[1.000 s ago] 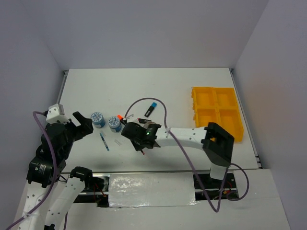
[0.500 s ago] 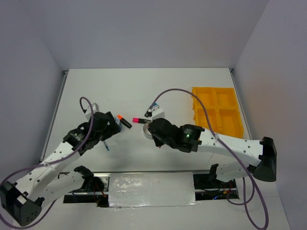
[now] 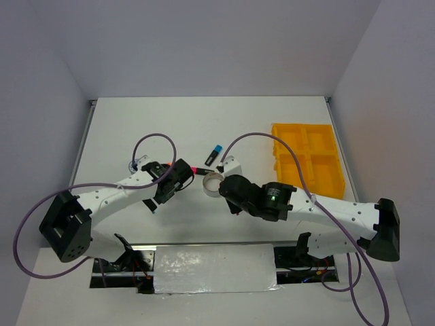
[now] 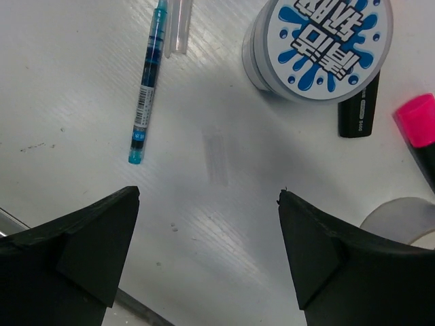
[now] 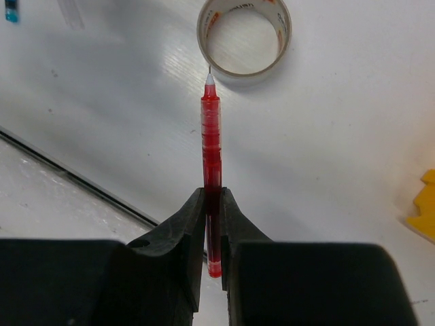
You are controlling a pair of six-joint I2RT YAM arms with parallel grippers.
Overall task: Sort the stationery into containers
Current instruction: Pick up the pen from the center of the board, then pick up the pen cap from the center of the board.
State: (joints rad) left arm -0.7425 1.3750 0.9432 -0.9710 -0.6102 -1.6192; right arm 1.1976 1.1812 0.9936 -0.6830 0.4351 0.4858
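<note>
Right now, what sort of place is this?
Likely a robot test bench: a white table boxed in by blank walls, left arm and right arm bolted at its near edge, the right tool holding a red pen, a yellow sorting tray.

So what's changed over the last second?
The left fingers, open, swung in from the left edge to near the blue-white lidded tub. The right fingers kept gripping the thin red pen mid-table, its tip by the silvery tape ring. Yellow plastic tray, blue-capped black marker: unmoved.
</note>
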